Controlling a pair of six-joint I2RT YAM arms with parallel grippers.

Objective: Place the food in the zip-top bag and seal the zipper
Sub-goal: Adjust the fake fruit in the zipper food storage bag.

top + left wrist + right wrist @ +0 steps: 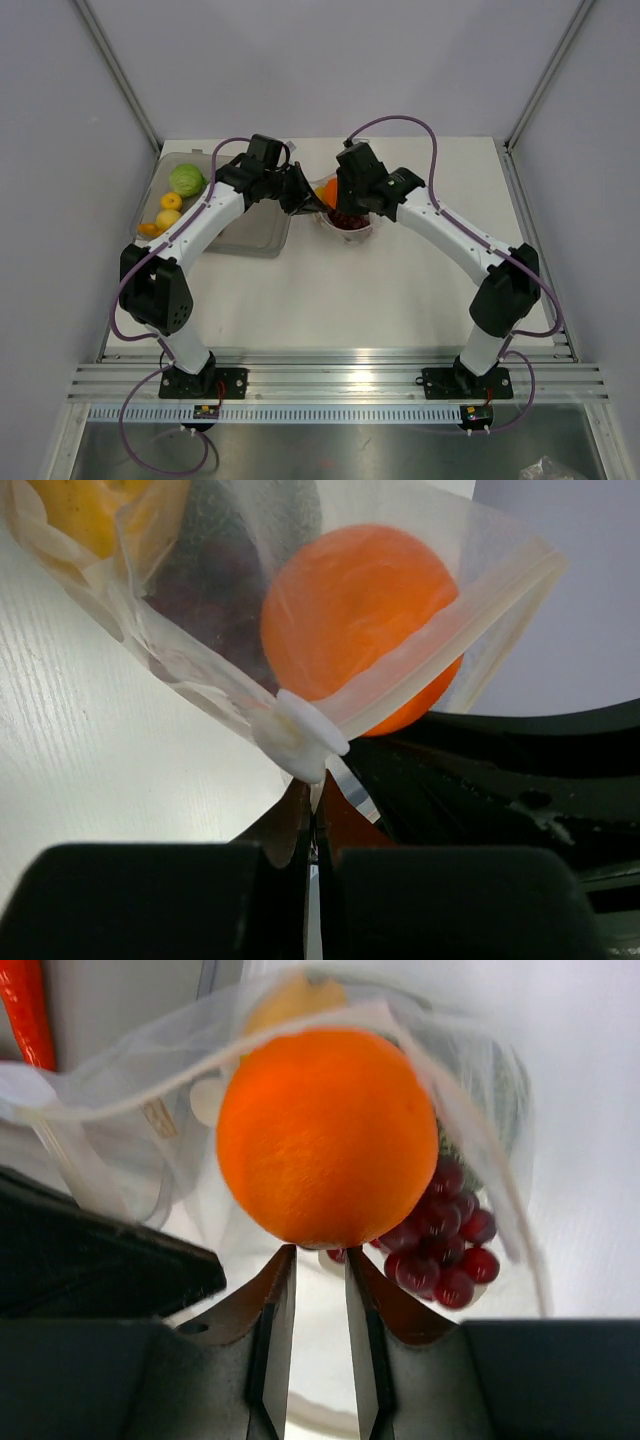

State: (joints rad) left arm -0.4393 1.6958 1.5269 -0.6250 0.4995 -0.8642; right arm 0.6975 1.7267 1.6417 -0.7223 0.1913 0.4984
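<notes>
The clear zip-top bag point(200, 630) hangs between both grippers above the table. My left gripper point(313, 785) is shut on the bag's corner, at the end of the whitish zipper point(450, 640). The orange point(325, 1130) sits in the bag's mouth, right against the tips of my right gripper point(320, 1252). Those jaws stand a narrow gap apart with nothing between them. Dark purple grapes point(440, 1240) lie deeper in the bag, with a yellow piece point(90, 510) behind. A red-orange carrot-like piece point(25, 1010) shows at the upper left, outside the bag. In the top view both grippers point(303, 197) point(343, 210) meet at the bag point(352, 228).
The grey translucent tray point(255, 235) lies under my left arm. A green lettuce point(186, 180), a yellow lemon point(171, 201) and other yellow pieces point(160, 222) sit at the table's far left. Grey walls close in the back and sides.
</notes>
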